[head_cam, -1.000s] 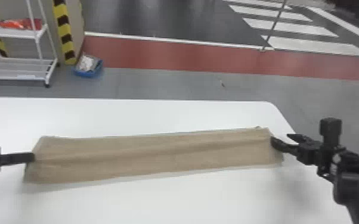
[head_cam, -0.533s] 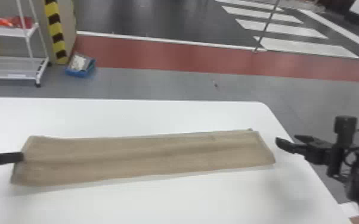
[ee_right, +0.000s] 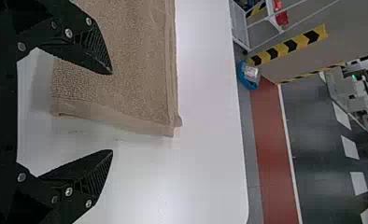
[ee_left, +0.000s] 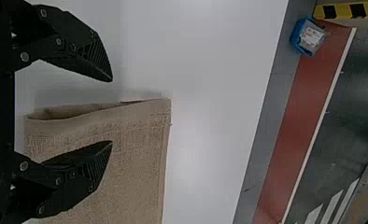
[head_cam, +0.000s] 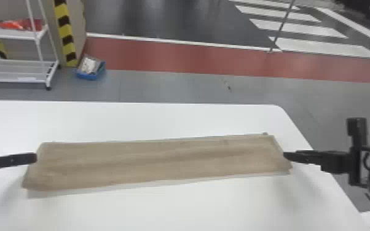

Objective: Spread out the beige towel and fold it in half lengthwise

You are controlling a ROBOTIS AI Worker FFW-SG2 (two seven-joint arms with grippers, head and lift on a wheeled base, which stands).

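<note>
Beige, folded into a long strip, the towel runs nearly parallel to the bench's far edge, left end effector and right end effector spread by its ends.

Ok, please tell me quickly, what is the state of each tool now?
Left tool: open, holding nothing, by the left end of the beige towel.
Right tool: open, holding nothing, by the towel's right end.

here our head view cuts off the near side of the white table, and far left, we can't make out what fills the blue bin.
</note>
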